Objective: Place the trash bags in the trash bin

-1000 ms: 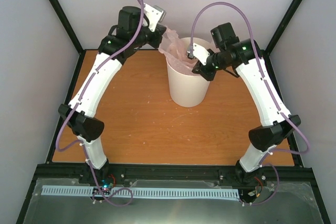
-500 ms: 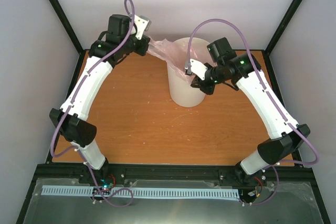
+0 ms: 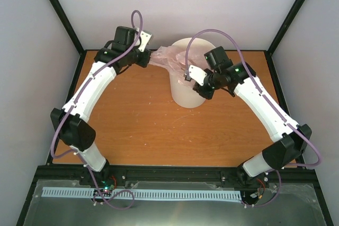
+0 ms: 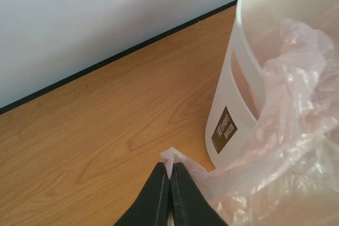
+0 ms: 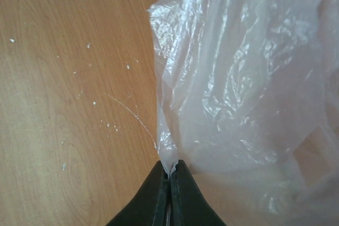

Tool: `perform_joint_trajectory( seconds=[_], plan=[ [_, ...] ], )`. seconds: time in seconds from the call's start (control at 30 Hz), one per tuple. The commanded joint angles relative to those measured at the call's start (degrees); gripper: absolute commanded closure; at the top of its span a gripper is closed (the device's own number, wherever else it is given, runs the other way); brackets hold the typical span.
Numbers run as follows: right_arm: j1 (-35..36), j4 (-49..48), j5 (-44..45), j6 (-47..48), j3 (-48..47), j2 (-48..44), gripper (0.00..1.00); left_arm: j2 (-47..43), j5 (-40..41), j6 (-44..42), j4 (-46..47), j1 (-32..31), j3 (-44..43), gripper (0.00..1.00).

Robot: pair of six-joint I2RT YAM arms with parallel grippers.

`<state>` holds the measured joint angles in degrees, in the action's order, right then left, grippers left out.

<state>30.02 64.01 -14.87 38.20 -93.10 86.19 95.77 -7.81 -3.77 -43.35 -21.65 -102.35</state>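
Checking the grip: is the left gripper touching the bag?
Touching. The left wrist view shows the left gripper shut on a corner of the bag.

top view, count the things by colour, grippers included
pink: 1, the trash bag
white: 1, the trash bin
black: 2, the left gripper and the right gripper, each shut on an edge of the trash bag
total: 4
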Motion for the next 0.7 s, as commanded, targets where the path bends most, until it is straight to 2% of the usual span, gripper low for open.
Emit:
perform_joint_trajectory(
  seconds=[0.0, 0.23, 0.43, 0.57, 0.67],
  plan=[
    [0.57, -4.16, 3.06, -0.29, 3.98, -2.35, 0.97, 2.01, 1.89, -0.24, 2.57, 0.09, -1.37, 0.99],
    [0.56, -7.87, 5.27, -0.26, 8.84, -4.41, 0.97, 5.87, 6.20, -0.96, 2.66, 0.03, -2.62, 0.99],
    [0.57, -8.16, 5.19, -1.09, 8.86, -4.83, 0.96, 7.66, 0.36, -0.76, 1.38, 0.03, -5.33, 0.99],
    [0.57, -6.64, 5.27, -1.08, 7.14, -6.14, 0.88, 7.90, 0.56, -0.60, 1.53, 0.02, -6.47, 0.99],
    [0.57, -3.93, 3.37, -1.19, 5.71, -8.13, 0.76, 7.02, -2.48, 0.08, 2.47, 0.03, -6.55, 0.99]
  ],
)
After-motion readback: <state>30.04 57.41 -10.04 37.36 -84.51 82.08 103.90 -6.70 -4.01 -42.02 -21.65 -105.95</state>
